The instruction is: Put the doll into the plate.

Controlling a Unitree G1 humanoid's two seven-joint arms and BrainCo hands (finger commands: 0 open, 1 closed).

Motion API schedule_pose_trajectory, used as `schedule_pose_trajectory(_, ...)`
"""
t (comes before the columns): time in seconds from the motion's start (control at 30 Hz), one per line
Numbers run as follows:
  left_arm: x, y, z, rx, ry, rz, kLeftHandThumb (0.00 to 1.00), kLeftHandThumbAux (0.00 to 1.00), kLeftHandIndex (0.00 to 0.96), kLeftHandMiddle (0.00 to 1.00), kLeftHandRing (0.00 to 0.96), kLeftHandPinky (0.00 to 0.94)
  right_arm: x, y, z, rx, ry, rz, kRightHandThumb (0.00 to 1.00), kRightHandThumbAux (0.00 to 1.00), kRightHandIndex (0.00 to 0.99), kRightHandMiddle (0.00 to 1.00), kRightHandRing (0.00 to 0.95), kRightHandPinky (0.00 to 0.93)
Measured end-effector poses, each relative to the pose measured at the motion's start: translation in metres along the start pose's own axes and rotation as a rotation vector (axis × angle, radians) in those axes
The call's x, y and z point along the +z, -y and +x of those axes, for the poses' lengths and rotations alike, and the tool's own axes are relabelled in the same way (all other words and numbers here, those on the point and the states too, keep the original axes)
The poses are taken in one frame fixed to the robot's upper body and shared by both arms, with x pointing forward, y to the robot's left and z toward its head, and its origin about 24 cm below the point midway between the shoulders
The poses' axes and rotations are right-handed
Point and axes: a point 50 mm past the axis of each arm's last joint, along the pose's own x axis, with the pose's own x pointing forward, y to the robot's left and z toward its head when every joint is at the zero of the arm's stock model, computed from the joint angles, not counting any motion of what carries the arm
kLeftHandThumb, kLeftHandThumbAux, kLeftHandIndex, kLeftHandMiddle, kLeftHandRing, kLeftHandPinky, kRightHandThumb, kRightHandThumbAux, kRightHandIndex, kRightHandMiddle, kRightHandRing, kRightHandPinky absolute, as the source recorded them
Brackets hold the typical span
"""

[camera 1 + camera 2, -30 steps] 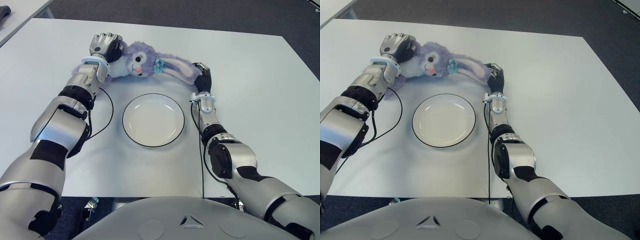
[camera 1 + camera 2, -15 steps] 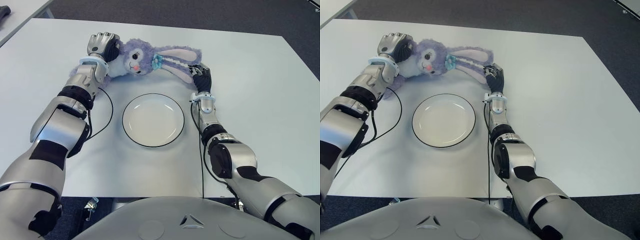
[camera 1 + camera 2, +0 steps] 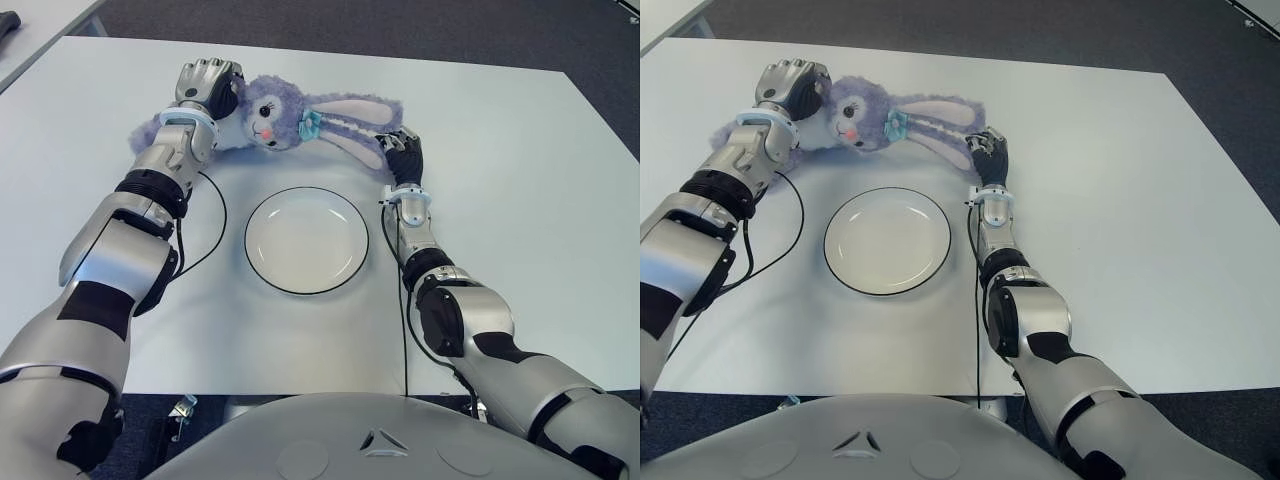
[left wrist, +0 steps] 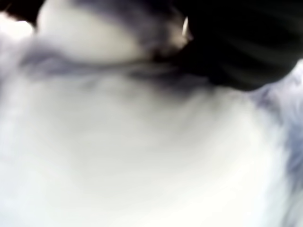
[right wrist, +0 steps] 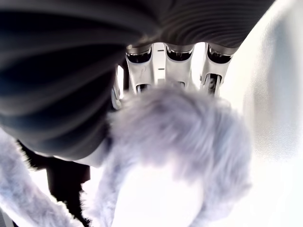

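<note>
Left eye view: the doll (image 3: 285, 120), a lilac plush rabbit, is stretched across the far part of the surface (image 3: 520, 200), beyond the plate (image 3: 306, 240). The left hand (image 3: 207, 86) is closed on its body end at the far left; the right hand (image 3: 404, 152) is half open beside the ear tips at the right. The left hand's hold is judged to be meant for carrying the limp toy over the plate, which is empty and lies near, between the two forearms. A black cable (image 3: 212, 235) is looped on the surface left of the plate

Right eye view: same layout; the white surface is bordered by dark floor (image 3: 1090, 35) on the far side and at the right

Left wrist view: filled by blurred pale plush pressed close, with a dark shape at one edge; the fingers cannot be made out here

Right wrist view: three fingers (image 5: 166, 66) are seen behind a lilac ear tip, no grip confirmed
</note>
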Motion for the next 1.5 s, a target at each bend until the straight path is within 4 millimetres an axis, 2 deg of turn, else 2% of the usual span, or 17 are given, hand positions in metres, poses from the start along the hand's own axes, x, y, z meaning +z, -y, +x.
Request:
schedule_pose_trajectory(0.03,0.002,-0.001,0.0,0.003,0.008,0.0,0.951,0.649,0.414,0.488,0.487,0.339,0.0,0.0,0.0,0.0,0.0,0.0,0.713,0.731,0.413,0.344,0.317,0.256)
schedule_pose_trajectory(0.1,0.004,-0.004,0.0,0.01,0.022,-0.002,0.949,0.651,0.402,0.484,0.493,0.429,0.0,0.0,0.0,0.001,0.0,0.001,0.713,0.731,0.413,0.344,0.32,0.26)
schedule_pose_trajectory(0.17,0.007,-0.005,0.0,0.016,0.035,-0.003,0.948,0.652,0.394,0.485,0.499,0.445,0.0,-0.001,0.0,0.001,0.0,0.002,0.715,0.731,0.413,0.345,0.328,0.273)
schedule_pose_trajectory(0.2,0.009,-0.006,0.0,0.019,0.042,-0.005,0.947,0.653,0.387,0.485,0.506,0.517,0.0,-0.001,0.0,0.002,0.0,0.002,0.715,0.731,0.413,0.346,0.334,0.28)
schedule_pose_trajectory(0.3,0.014,-0.01,0.0,0.025,0.069,-0.009,0.947,0.654,0.383,0.487,0.512,0.539,0.0,-0.001,0.0,0.002,0.0,0.002,0.716,0.731,0.413,0.347,0.339,0.281)
schedule_pose_trajectory(0.33,0.016,-0.011,-0.001,0.026,0.075,-0.01,0.947,0.654,0.381,0.488,0.517,0.59,0.0,-0.001,0.0,0.002,0.0,0.002,0.717,0.731,0.413,0.348,0.343,0.281)
schedule_pose_trajectory(0.57,0.028,-0.022,-0.002,0.036,0.11,-0.012,0.948,0.653,0.38,0.497,0.525,0.595,0.0,-0.002,0.0,0.003,0.001,0.003,0.719,0.73,0.414,0.349,0.358,0.288)
schedule_pose_trajectory(0.63,0.031,-0.025,-0.003,0.045,0.118,-0.015,0.948,0.652,0.381,0.499,0.524,0.551,0.0,-0.002,0.0,0.003,0.0,0.003,0.72,0.73,0.415,0.35,0.361,0.291)
schedule_pose_trajectory(0.67,0.031,-0.026,-0.004,0.047,0.119,-0.016,0.949,0.651,0.385,0.502,0.517,0.483,0.0,-0.002,0.0,0.003,0.0,0.003,0.72,0.73,0.415,0.349,0.363,0.292)
schedule_pose_trajectory(0.73,0.032,-0.027,-0.005,0.054,0.124,-0.012,0.948,0.651,0.386,0.501,0.514,0.532,0.0,-0.002,0.0,0.002,0.001,0.003,0.721,0.73,0.415,0.348,0.367,0.294)
schedule_pose_trajectory(0.83,0.033,-0.03,-0.006,0.058,0.13,-0.002,0.948,0.651,0.384,0.5,0.525,0.676,0.0,-0.002,0.0,0.001,0.001,0.003,0.722,0.73,0.415,0.344,0.372,0.289)
schedule_pose_trajectory(0.93,0.033,-0.032,-0.006,0.061,0.138,0.01,0.948,0.651,0.384,0.502,0.527,0.659,0.0,-0.002,0.0,0.001,0.0,0.004,0.722,0.73,0.415,0.343,0.372,0.288)
schedule_pose_trajectory(1.4,0.042,-0.044,-0.015,0.076,0.157,0.058,0.948,0.651,0.384,0.506,0.53,0.776,0.0,-0.002,0.0,-0.001,0.001,0.003,0.72,0.73,0.415,0.338,0.346,0.266)
schedule_pose_trajectory(1.43,0.043,-0.045,-0.016,0.075,0.156,0.061,0.875,0.663,0.396,0.529,0.735,0.799,0.0,-0.002,0.0,-0.001,0.001,0.003,0.72,0.73,0.415,0.338,0.344,0.267)
schedule_pose_trajectory(1.5,0.044,-0.045,-0.017,0.074,0.158,0.065,0.854,0.666,0.4,0.537,0.797,0.807,0.0,-0.002,0.0,-0.001,0.001,0.003,0.72,0.73,0.415,0.337,0.346,0.27)
